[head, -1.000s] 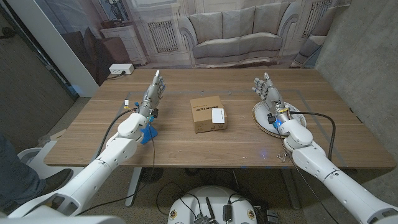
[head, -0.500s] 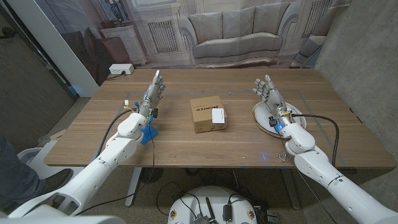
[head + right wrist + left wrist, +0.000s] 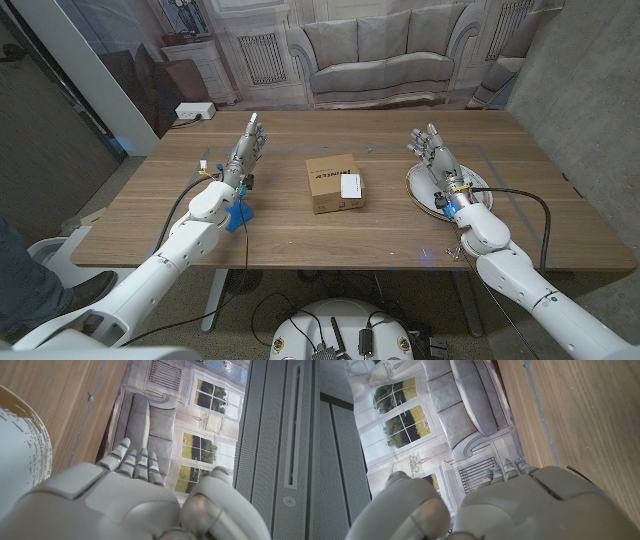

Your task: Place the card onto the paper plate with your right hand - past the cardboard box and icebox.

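The card [image 3: 351,186] lies white on top of the cardboard box [image 3: 333,183], toward the box's right edge, and the box sits in the middle of the desk [image 3: 300,235]. Neither hand touches it.

The right hand [image 3: 430,150] is raised at the far edge of the paper plate [image 3: 420,190], fingers [image 3: 424,139] straight, a little apart and holding nothing. The plate lies on the right side of the desk, well apart from the box, white with a brownish rim; from the right wrist its edge [image 3: 20,455] shows beside the back of the hand [image 3: 105,505].

The left hand [image 3: 245,152] stands on the left side of the desk, well apart from the box, fingers extended, close together and empty. A small blue thing [image 3: 237,215] sits under the left forearm; I cannot tell what it is.

Behind the desk hangs a backdrop printed with a sofa [image 3: 380,60].
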Tool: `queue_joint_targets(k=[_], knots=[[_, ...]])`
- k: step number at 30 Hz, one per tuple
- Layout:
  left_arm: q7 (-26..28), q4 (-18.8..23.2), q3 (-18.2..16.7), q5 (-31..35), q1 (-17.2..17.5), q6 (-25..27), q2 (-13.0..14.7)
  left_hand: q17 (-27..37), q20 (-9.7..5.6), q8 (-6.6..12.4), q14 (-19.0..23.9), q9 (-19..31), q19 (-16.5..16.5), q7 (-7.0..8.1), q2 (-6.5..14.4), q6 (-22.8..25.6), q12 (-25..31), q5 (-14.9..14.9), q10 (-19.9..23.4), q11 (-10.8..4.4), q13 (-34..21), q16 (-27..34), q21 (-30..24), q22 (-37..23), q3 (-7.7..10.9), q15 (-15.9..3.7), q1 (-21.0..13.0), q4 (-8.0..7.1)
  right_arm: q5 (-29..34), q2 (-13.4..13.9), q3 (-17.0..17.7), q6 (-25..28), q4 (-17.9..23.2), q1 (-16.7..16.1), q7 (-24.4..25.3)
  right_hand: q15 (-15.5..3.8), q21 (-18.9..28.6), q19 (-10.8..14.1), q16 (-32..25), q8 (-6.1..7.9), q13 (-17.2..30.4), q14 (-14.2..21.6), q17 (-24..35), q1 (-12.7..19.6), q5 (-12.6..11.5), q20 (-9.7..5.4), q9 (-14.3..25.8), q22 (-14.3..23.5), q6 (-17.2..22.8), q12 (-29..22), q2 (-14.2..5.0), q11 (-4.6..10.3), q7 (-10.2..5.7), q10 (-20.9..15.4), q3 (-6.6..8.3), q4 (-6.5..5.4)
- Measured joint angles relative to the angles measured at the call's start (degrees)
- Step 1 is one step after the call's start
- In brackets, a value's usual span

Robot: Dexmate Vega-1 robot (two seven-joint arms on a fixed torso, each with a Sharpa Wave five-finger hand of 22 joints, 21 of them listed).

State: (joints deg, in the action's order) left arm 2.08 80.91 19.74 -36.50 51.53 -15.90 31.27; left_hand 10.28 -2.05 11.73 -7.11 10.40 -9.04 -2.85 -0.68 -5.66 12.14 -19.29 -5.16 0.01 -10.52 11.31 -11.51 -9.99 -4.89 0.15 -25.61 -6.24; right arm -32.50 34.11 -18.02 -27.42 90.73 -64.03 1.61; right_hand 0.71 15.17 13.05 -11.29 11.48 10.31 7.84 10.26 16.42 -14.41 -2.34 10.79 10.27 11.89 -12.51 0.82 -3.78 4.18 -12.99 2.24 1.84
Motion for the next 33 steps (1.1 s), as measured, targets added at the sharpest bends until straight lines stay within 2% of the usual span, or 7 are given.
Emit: queue_joint_targets(k=[6, 10, 20, 33], knots=[[0.6, 0.0, 0.0, 0.2, 0.0, -0.6, -0.4, 0.0, 0.31, 0.00, 0.2, 0.0, 0.3, -0.02, 0.3, 0.4, 0.0, 0.0, 0.5, -0.11, 0.0, 0.0, 0.0, 0.0, -0.24, -0.18, -0.3, 0.24, 0.4, 0.1, 0.3, -0.9, 0.3, -1.0, 0.1, -0.22, 0.0, 0.2, 0.0, 0.00, 0.0, 0.2, 0.0, 0.2, 0.0, 0.20, 0.0, 0.0, 0.0, 0.0, -0.17, 0.31, 0.00, -0.3, 0.23, 0.23], [0.8, 0.0, 0.0, 0.4, 0.0, -0.7, -0.5, 0.0, 0.31, 0.00, 0.2, 0.0, 0.3, -0.22, 0.3, 0.6, 0.0, 0.0, 0.5, -0.11, 0.0, 0.0, 0.0, 0.0, -0.01, -0.19, -0.3, 0.48, 0.7, 0.3, 0.5, -1.4, 0.9, -1.6, 0.2, -0.31, 0.0, 0.4, 0.0, 0.00, 0.0, 0.3, 0.0, 0.2, 0.0, -0.02, 0.0, 0.0, 0.3, 0.0, -0.16, -0.01, -0.31, -0.6, 0.23, 0.23], [0.8, -0.4, 0.0, 0.5, 0.0, -1.8, -1.2, 0.0, -0.01, 0.45, 1.4, 0.2, 1.4, 0.29, 0.4, 2.2, 0.4, 0.0, 1.9, -0.42, 0.0, 0.0, 0.0, 0.0, -0.01, -0.35, -0.8, 0.48, 2.1, 1.3, 1.2, -2.2, 2.7, -3.3, 0.9, -0.61, -0.3, 0.6, 0.0, 0.00, 0.0, 0.6, 0.0, 0.3, 0.0, 0.19, 0.0, 0.0, 0.3, 0.0, -0.33, -0.01, -0.30, -0.6, -0.01, 0.48], [0.8, 0.5, 0.0, 0.8, 0.4, -1.9, -0.9, 0.0, 0.00, 0.45, 1.4, 0.1, 1.4, 0.40, 0.6, 2.0, 0.4, 0.0, 1.8, -0.42, 0.0, 0.0, 0.0, 0.0, -0.25, -0.35, -1.1, 0.71, 4.1, 2.5, 2.2, -3.4, 5.2, -5.8, 2.0, -0.72, -0.6, 1.1, 0.0, 0.00, 0.0, 1.3, 0.0, 0.9, 0.0, 0.31, 0.0, 0.0, 1.0, -0.2, -0.86, 1.02, -1.03, -1.6, 0.23, 0.71]])
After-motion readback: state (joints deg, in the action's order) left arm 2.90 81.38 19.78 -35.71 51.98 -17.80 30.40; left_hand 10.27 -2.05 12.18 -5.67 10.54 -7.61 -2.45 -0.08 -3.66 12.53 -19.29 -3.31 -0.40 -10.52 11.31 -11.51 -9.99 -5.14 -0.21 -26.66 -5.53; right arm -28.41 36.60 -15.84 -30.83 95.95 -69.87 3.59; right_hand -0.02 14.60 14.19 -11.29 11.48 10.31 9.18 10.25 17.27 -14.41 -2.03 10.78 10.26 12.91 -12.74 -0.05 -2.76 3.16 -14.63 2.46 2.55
